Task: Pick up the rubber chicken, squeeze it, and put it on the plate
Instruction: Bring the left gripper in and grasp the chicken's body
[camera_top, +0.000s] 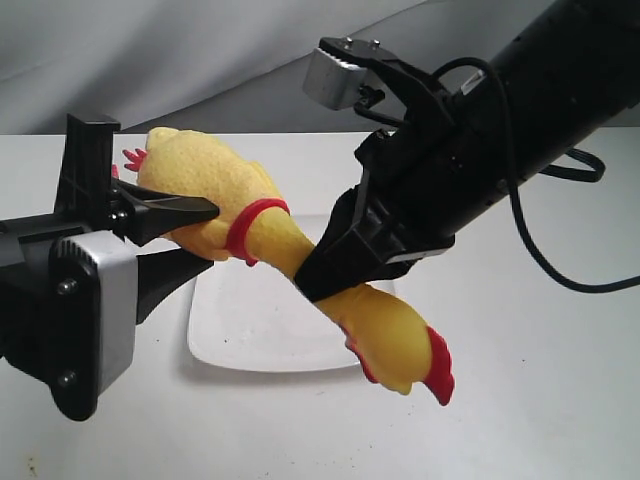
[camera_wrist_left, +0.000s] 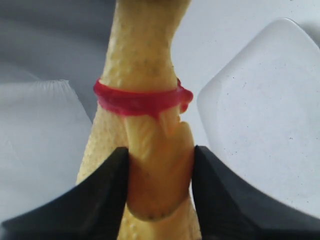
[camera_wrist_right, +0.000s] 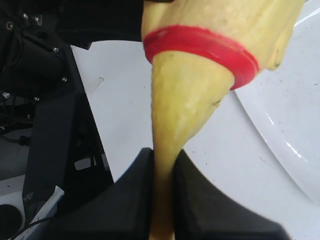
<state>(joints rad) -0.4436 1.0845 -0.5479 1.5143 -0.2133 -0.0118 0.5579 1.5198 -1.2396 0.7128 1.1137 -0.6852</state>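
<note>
Exterior view: left gripper (camera_top: 204, 236) clamps the rubber chicken (camera_top: 215, 180) by the body, right gripper (camera_top: 312, 280) the neck, above the plate (camera_top: 250, 335)

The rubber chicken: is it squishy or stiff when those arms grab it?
Probably squishy: the rubber chicken dents in where the left end effector clamps its body, and its neck pinches thin inside the right end effector. Likely floppy too, since the head end droops below that grip.
</note>
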